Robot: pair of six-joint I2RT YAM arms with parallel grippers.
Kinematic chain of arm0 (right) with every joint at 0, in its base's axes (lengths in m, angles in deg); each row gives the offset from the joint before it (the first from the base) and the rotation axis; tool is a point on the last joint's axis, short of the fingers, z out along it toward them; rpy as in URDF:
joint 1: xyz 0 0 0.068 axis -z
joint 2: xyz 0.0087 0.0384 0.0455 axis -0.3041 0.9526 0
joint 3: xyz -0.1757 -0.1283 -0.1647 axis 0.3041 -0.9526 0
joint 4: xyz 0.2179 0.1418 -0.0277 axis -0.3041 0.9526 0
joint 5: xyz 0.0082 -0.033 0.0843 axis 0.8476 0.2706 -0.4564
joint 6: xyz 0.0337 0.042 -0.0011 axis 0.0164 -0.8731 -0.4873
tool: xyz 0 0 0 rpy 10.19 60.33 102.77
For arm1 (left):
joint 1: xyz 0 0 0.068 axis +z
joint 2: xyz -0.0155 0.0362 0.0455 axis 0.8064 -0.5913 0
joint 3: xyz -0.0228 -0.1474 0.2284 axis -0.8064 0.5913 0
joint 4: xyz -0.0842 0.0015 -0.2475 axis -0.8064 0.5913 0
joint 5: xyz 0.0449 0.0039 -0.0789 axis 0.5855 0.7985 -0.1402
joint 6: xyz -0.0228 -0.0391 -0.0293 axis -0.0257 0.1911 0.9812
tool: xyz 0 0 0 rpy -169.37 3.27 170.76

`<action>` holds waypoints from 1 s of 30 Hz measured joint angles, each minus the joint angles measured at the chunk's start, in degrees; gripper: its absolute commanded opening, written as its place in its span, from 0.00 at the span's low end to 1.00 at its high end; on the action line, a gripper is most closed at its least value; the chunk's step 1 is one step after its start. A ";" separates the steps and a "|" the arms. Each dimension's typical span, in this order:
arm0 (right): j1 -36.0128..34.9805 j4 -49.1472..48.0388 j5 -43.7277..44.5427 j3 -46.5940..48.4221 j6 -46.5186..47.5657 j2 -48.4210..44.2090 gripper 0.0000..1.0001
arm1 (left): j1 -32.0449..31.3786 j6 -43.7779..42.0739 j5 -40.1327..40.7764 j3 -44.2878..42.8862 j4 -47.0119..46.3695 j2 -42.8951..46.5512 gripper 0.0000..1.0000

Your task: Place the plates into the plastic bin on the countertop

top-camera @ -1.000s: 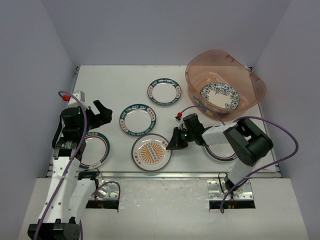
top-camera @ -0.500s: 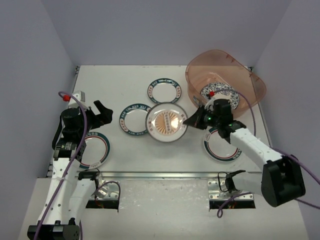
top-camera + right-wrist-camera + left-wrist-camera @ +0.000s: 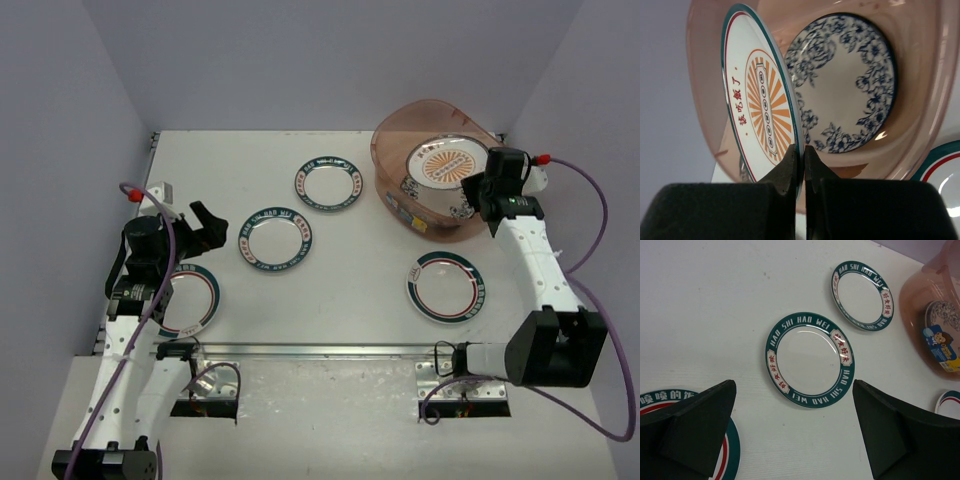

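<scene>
While the overhead view shows the orange-centred plate (image 3: 443, 165) only as a disc over the plastic bin (image 3: 385, 165), far right on the countertop (image 3: 380, 260), the right wrist camera shows the right gripper (image 3: 803, 150) pinched tight on that plate's rim, with a blue floral plate (image 3: 850, 85) lying in the bin's bottom beyond it. The left gripper (image 3: 794, 385), at the near left, stands wide and holds nothing. Its camera looks down on two teal-lettered plates (image 3: 810, 360), one of them close beside the bin.
</scene>
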 measured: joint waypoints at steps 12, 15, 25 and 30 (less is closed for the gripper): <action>1.91 4.11 3.56 5.63 -2.35 16.75 0.48 | -0.64 0.00 0.05 0.00 -0.17 -0.60 1.00; 2.04 4.99 2.18 7.65 -0.84 18.08 0.93 | -0.64 0.00 -0.03 0.00 -0.30 -1.10 1.00; 2.01 29.12 -2.11 30.70 0.36 23.45 0.99 | -0.66 0.38 -1.44 0.00 -0.35 -7.01 1.00; -1.22 27.66 -8.72 28.45 8.57 19.24 0.99 | -0.66 4.69 -4.21 -0.02 -1.31 -14.05 1.00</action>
